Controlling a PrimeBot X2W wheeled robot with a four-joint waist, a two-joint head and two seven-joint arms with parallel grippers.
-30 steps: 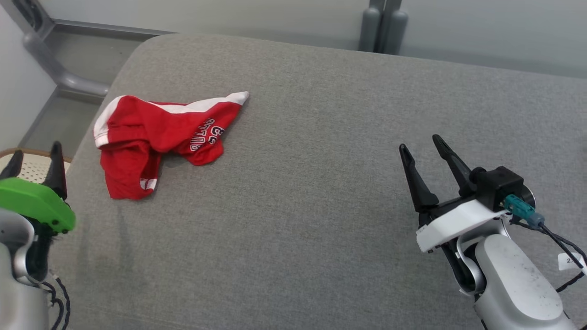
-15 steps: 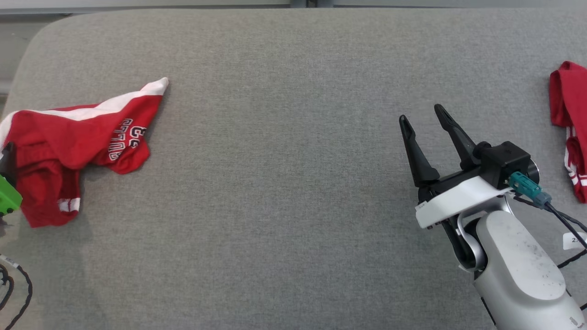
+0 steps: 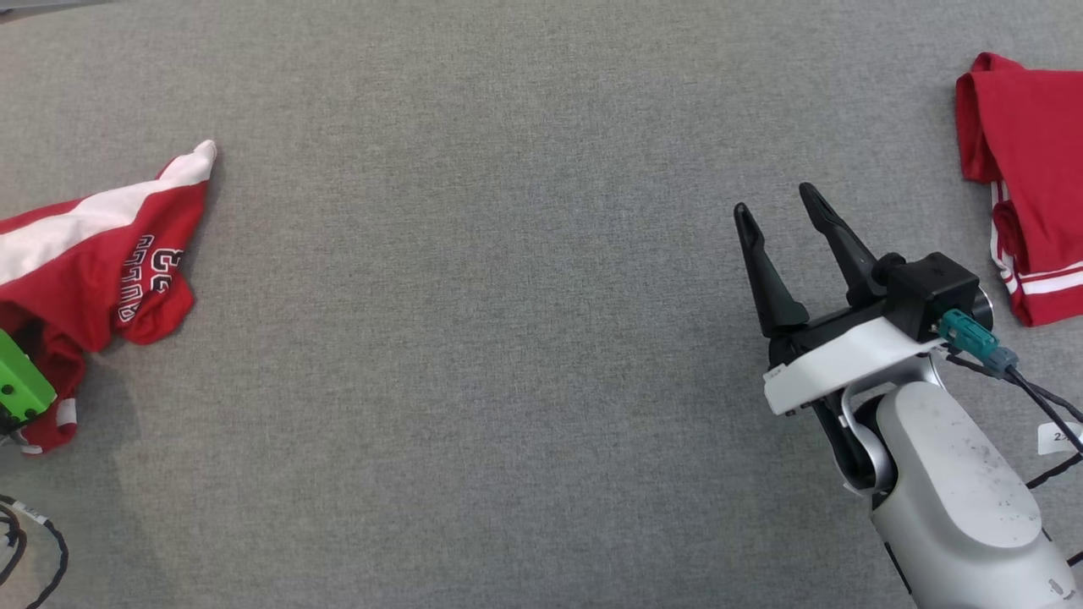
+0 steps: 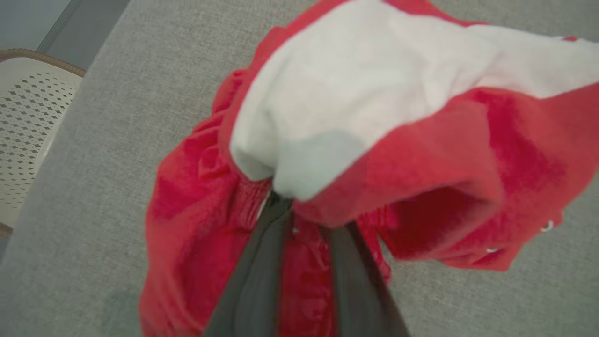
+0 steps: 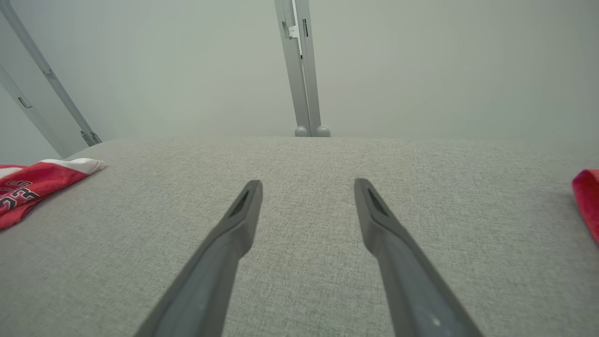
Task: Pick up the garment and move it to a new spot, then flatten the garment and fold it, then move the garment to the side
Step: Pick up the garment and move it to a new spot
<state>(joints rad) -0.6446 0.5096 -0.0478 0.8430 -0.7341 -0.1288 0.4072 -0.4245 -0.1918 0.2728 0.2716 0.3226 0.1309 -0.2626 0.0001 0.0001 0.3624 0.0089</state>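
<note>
**Q:** What is the largest thing under you?

**A:** The grey cushion (image 3: 474, 355). It is a wide woven surface that runs beneath both my pincers and well past their tips.

**Q:** Where is the garment?

**A:** The garment (image 3: 93, 254) is red, with a broad white band and white lettering. It lies crumpled on the cushion right at my left pincer, and well apart from my right pincer, off to that one's left. In the left wrist view the white band bulges over my fingertips, and red folds hang down on either side of them.

**Q:** Is there any other cloth?

**A:** A second red cloth (image 3: 1032, 169) with thin white stripes lies ahead of my right pincer and out to its right, not touching it.

**Q:** How does the right pincer stand?

**A:** My right pincer (image 3: 774, 199) is over bare cushion with its two dark fingers spread wide and nothing between them. Straight ahead of its tips, beyond the cushion's far edge, a grey post (image 5: 302, 70) rises.

**Q:** And the left?

**A:** My left pincer (image 4: 306, 220) has its fingers drawn close, pinching a red fold of the garment. The tips are buried in the cloth, so I can't see them. The green cover (image 3: 19, 385) on that wrist sits against the garment's near edge. To that pincer's left, past the cushion's edge, is a pale perforated basket (image 4: 28, 121).
</note>
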